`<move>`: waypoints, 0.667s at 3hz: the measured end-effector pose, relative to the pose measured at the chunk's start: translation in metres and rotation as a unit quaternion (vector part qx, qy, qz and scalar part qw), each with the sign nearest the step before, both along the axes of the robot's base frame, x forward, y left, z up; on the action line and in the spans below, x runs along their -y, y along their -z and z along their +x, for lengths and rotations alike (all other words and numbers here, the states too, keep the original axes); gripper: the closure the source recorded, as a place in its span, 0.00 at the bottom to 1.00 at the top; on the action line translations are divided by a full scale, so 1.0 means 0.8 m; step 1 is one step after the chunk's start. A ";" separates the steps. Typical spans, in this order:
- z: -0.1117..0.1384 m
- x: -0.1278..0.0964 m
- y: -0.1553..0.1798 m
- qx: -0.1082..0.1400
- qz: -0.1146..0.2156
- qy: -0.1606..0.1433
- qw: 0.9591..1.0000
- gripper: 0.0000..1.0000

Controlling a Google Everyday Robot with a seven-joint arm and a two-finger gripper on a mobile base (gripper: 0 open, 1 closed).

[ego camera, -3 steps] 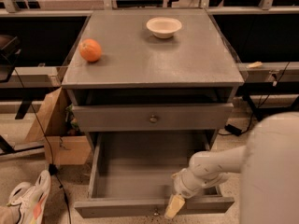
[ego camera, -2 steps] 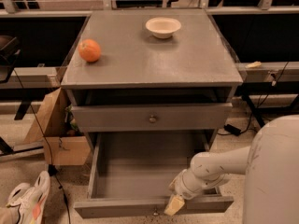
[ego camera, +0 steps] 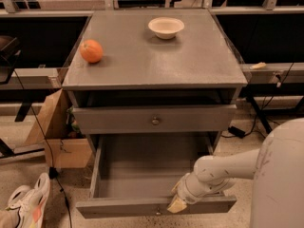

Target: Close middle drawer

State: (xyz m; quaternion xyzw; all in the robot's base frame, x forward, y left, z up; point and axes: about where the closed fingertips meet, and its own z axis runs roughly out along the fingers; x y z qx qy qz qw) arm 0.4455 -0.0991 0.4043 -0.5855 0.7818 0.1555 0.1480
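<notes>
Jaws cannot be judged as parted or closed: the gripper (ego camera: 176, 204) shows only as two tan tips, low in the frame and right of centre, touching the top edge of the front panel of the middle drawer (ego camera: 137, 172). Compared with a second ago, that panel sits a shade higher in the frame (the change is slight) and the gripper tips have risen with it. The drawer is still pulled far out of the grey cabinet (ego camera: 156, 61), at the bottom centre of the frame. Inside it only the grey floor and walls show.

Just above, the upper drawer (ego camera: 118, 120) is slightly open, its round knob at centre. On the cabinet top, an orange (ego camera: 91, 51) lies at the left and a pale bowl (ego camera: 166, 27) stands toward the back; its inside shows only its own pale surface. Both are where they were. A cardboard box (ego camera: 47, 132) leans beside the cabinet at the left, its contents hidden, and a sneaker (ego camera: 26, 205) lies at the lower left.
</notes>
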 end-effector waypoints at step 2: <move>0.009 -0.008 0.000 -0.001 0.024 0.000 1.000 0.81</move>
